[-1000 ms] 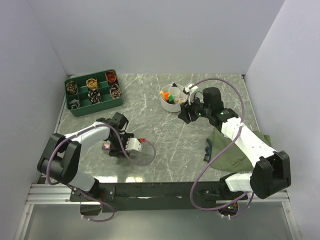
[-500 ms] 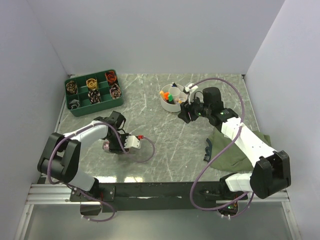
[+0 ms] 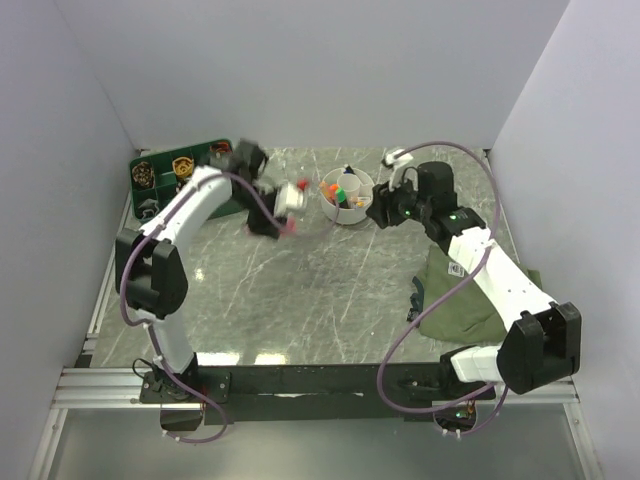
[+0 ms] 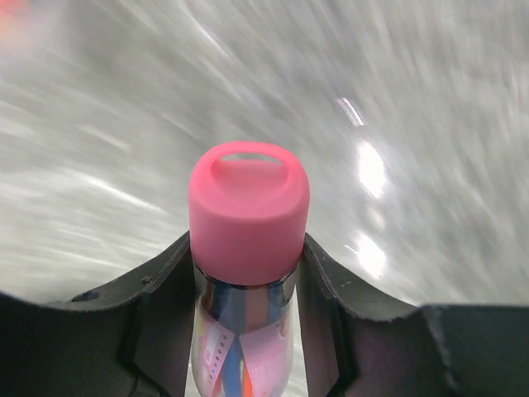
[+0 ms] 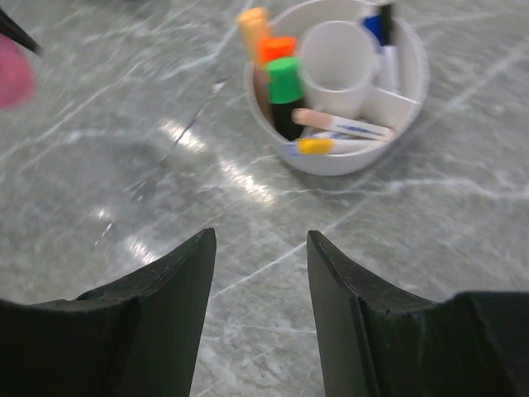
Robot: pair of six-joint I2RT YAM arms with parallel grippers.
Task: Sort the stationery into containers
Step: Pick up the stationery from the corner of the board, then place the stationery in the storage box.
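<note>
Your left gripper [image 4: 245,265] is clamped on the clear pink-capped bottle [image 4: 248,207] just under its cap, jaws closed on the body. The streaked tabletop [image 4: 430,74] behind it suggests the arm is mid-swing. A second ago this arm sat low at the near left. Now it has carried the bottle up and across, leaving the dark green tray [image 3: 162,170] at its nine o'clock. The white bowl [image 3: 345,213] is at the bottle's three o'clock, near, but the bottle is not yet over the rim.

That puts you at the delivery step: the pick is done, the drop is not.

Inside the bowl (clearest from the right wrist), the orange-capped marker [image 5: 279,50] and green-capped marker [image 5: 285,81] stand together at nine o'clock of the central cup [image 5: 335,54]. A yellow pen [image 5: 318,146] lies at six and a blue-capped pen [image 5: 376,26] at one.

At the bowl's three o'clock, your right gripper [image 5: 260,248] hangs with jaws apart and nothing between them, off the bottle's likely path. The olive pouch [image 3: 470,300] lies at its five o'clock.
</note>
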